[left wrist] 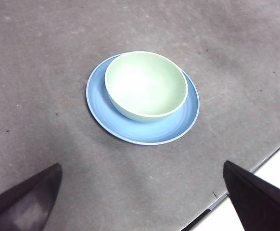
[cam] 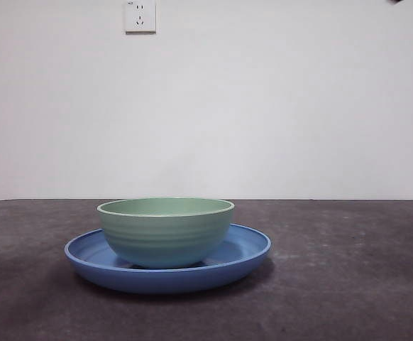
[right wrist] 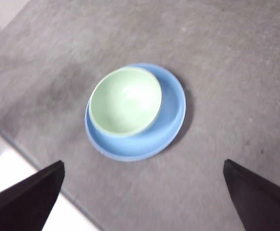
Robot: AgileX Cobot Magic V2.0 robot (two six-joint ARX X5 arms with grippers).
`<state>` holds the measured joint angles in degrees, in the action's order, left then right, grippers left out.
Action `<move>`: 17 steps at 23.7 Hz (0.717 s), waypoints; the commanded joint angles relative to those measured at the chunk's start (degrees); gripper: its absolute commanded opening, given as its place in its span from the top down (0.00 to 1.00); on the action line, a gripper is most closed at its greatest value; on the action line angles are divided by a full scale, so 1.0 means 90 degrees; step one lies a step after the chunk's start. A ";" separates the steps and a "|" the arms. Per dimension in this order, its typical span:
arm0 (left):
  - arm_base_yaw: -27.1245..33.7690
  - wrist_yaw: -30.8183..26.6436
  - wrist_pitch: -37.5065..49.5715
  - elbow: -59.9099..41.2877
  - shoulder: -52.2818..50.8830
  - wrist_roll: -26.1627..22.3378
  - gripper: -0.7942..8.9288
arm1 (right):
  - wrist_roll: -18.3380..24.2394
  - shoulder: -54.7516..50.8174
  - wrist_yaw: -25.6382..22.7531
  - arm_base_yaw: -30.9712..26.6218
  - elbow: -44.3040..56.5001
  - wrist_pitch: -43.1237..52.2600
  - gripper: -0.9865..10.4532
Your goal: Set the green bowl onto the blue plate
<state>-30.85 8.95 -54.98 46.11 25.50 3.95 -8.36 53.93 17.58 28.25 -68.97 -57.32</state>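
Where it sits upright on the blue plate [cam: 245, 250], the green bowl [cam: 165, 231] rests off-centre, close to one side of the plate's rim. Around the plate lies bare grey tabletop [cam: 348, 284]. Both grippers, left [left wrist: 142, 197] and right [right wrist: 142, 195], hang well above the plate, fingers spread wide, holding nothing.

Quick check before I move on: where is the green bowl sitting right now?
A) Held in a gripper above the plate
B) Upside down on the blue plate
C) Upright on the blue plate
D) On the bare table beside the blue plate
C. The green bowl stands upright, open side up, on the blue plate; both wrist views show the plate's rim ringing it, and the left gripper and right gripper are open and away from it.
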 commanded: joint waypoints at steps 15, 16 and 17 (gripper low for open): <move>-0.0019 0.0007 0.0090 0.0034 0.0034 0.0012 0.40 | 0.0457 -0.0937 0.0066 0.0117 -0.0061 -0.0831 0.44; -0.0019 0.0007 0.0087 0.0034 0.0034 0.0007 0.57 | 0.0447 -0.0935 0.0066 0.0117 -0.0061 -0.0850 0.63; -0.0019 0.0007 0.0083 0.0034 0.0034 -0.0007 0.82 | 0.0457 -0.0933 0.0066 0.0117 -0.0061 -0.0879 0.87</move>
<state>-30.85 8.95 -54.78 46.11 25.50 3.95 -4.69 45.10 17.96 28.86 -68.95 -65.43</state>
